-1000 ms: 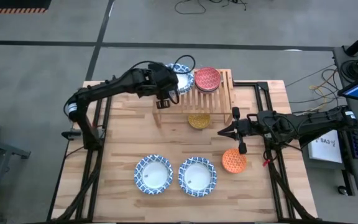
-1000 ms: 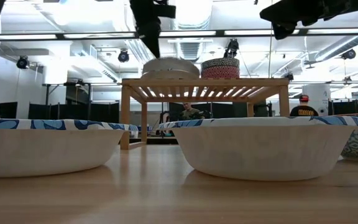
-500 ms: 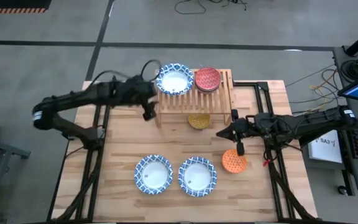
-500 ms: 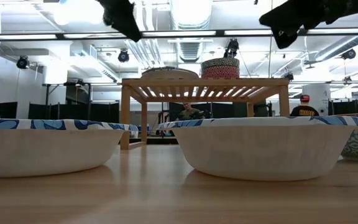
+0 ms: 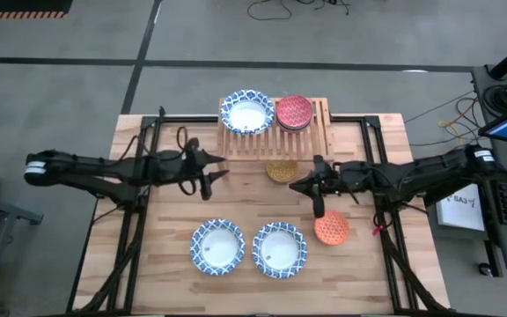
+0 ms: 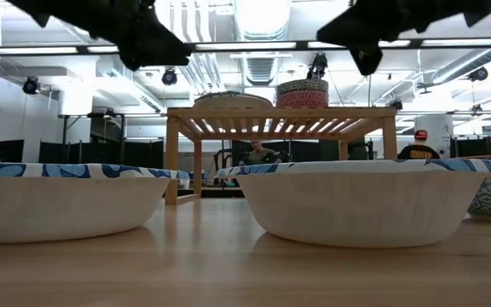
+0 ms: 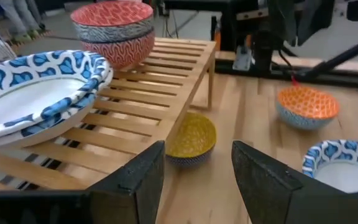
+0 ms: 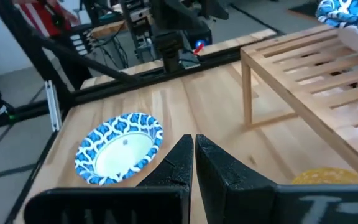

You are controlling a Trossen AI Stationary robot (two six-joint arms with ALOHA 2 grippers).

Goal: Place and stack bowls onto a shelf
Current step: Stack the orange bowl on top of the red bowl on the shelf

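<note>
The wooden shelf (image 5: 275,136) stands at the table's far middle. On its slats rest stacked blue-and-white bowls (image 7: 36,93) at the left and a pink-red bowl (image 5: 294,112) stacked on another at the right. A mustard yellow bowl (image 7: 191,137) sits on the table at the shelf's near edge. An orange bowl (image 5: 331,227) and two blue-and-white bowls (image 5: 217,246) (image 5: 279,249) lie nearer. My left gripper (image 5: 218,167) hovers open left of the shelf, pointing right. My right gripper (image 5: 294,186) hovers shut right of the yellow bowl, pointing left.
Bare planks lie between the two grippers and the near bowls. The arms' black frames (image 5: 372,132) run along the table's left and right sides. A person (image 6: 261,154) sits in the room beyond the shelf.
My left gripper has drawn away from the blue-and-white bowls on the shelf, going toward the table's left and near edges and down, and has tipped up to point level. The bowls stay on the shelf. My right gripper has gone a little toward the table's left and has rolled.
</note>
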